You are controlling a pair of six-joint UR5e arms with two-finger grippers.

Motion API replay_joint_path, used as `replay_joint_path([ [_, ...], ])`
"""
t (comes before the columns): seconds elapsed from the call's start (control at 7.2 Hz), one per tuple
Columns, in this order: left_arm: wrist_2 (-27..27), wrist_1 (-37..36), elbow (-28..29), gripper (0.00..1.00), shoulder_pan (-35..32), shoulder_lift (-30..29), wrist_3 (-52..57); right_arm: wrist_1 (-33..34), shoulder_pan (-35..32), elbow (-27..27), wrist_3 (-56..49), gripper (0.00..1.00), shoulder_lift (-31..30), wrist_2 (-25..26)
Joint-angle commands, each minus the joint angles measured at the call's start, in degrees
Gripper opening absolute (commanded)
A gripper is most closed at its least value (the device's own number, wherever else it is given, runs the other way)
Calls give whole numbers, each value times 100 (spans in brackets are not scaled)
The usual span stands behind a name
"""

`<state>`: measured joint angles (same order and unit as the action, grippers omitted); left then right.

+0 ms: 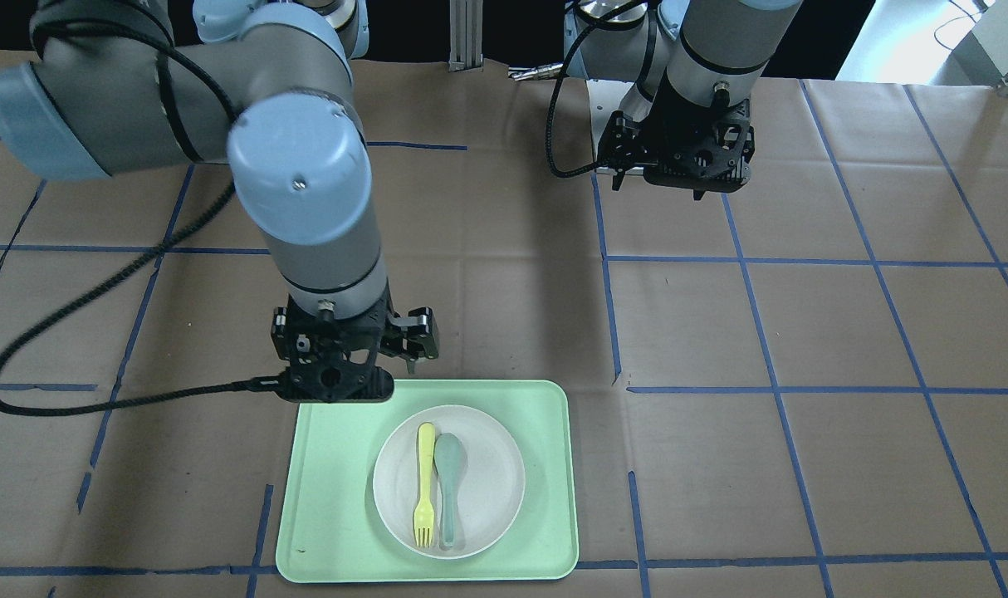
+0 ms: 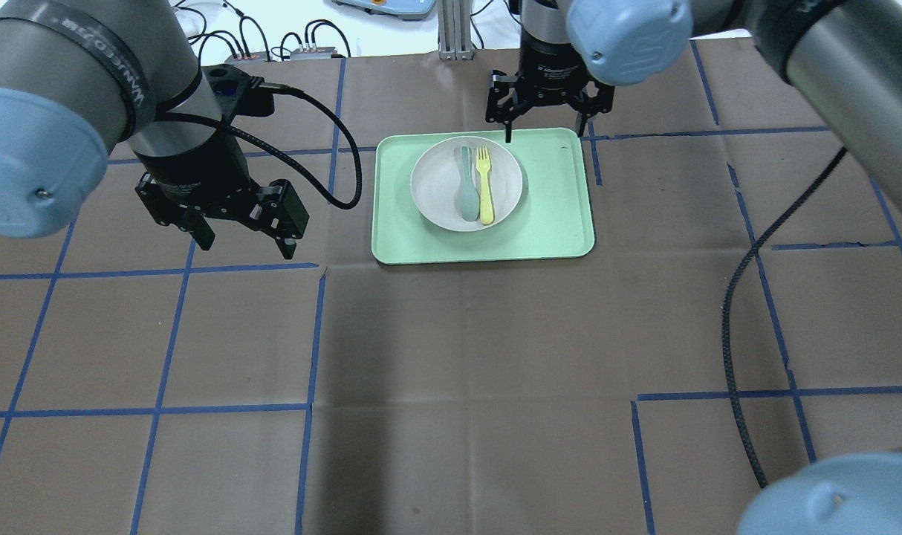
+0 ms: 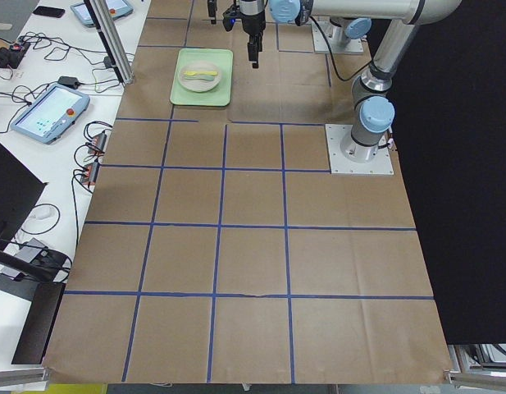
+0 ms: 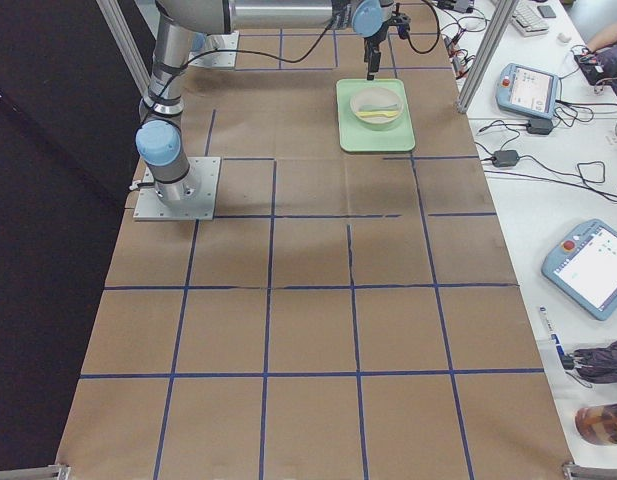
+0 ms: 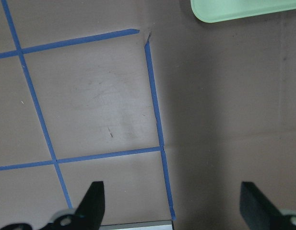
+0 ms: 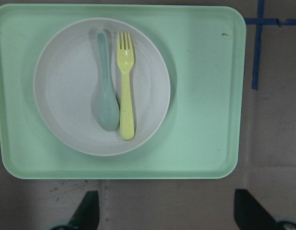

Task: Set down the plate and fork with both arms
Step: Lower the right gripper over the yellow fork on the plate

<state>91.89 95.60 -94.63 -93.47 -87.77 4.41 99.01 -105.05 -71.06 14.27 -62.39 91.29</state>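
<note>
The off-white plate [image 2: 436, 186] sits in the mint-green tray [image 2: 555, 215]. The pale-yellow fork [image 2: 485, 186] lies in the plate, beside a grey-green spoon [image 2: 466, 186]. My right gripper [image 2: 547, 122] hangs open and empty well above the tray. Its wrist view shows the plate [image 6: 66, 96], the fork [image 6: 126, 91] and the whole tray [image 6: 205, 96] beneath its spread fingers [image 6: 88, 211]. My left gripper [image 2: 247, 245] is open and empty above bare paper, to the left of the tray. Its wrist view shows only a corner of the tray [image 5: 234, 9].
Brown paper with a blue tape grid [image 2: 310, 334] covers the table. A black cable [image 2: 741, 312] trails across the right side. The left arm's cable [image 2: 332, 148] loops near the tray's left edge. Tablets and wires lie beyond the table's far edge [image 3: 47, 111].
</note>
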Motion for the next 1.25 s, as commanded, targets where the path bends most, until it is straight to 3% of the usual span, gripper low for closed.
replay_joint_path([
  [0.0, 13, 2, -3, 100, 13, 31, -11, 425, -129, 49, 129, 91, 437, 12],
  [0.14, -13, 19, -11, 100, 4, -3, -28, 435, -129, 48, 137, 79, 595, 12],
  [0.56, -13, 28, -46, 100, 4, 40, -28, 971, -138, 40, 252, 57, 1070, 21],
  [1.11, -153, 28, -46, 100, 13, 32, -28, 1128, -129, 13, 260, 57, 1448, 21],
])
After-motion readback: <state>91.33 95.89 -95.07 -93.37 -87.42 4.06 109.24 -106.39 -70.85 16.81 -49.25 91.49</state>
